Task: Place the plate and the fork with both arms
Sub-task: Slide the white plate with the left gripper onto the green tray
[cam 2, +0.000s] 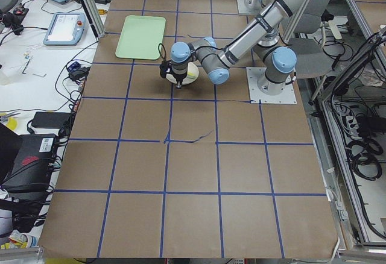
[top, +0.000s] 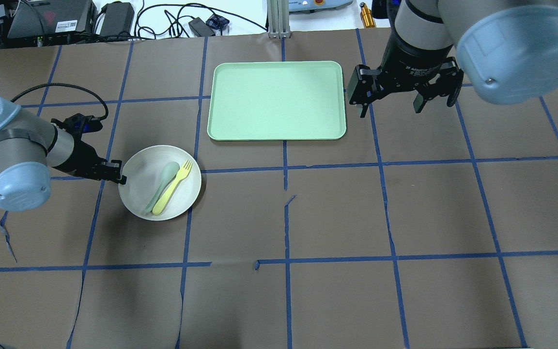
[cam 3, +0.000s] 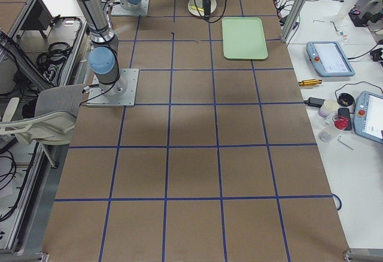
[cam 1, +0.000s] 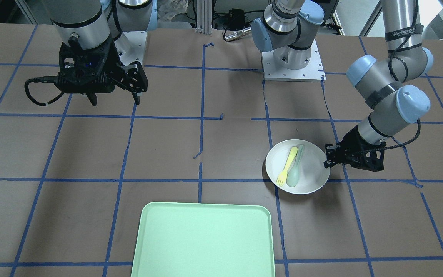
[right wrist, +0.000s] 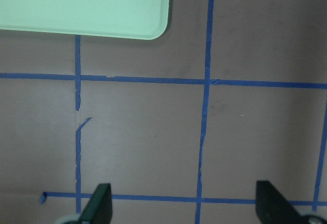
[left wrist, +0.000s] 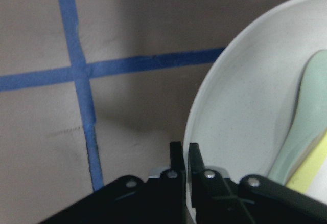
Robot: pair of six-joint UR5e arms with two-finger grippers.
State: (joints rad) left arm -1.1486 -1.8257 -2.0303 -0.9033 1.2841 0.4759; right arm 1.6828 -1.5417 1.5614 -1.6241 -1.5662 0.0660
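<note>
The off-white plate [top: 136, 194] lies on the brown table left of centre, and also shows in the front view [cam 1: 315, 169]. The yellow fork [top: 173, 186] and a pale green spoon [top: 163, 182] lie side by side in it. My left gripper [top: 118, 177] is shut on the plate's left rim. In the left wrist view [left wrist: 184, 150] the rim [left wrist: 240, 111] stands between the two closed fingers. I cannot tell whether the plate is lifted. My right gripper [top: 389, 110] hangs open and empty above the table, just right of the mint-green tray [top: 277, 100].
The tray is at the table's far middle and also shows in the front view [cam 1: 204, 240] and the right wrist view [right wrist: 82, 4]. Blue tape lines grid the brown paper. Cables and devices lie beyond the table's far edge.
</note>
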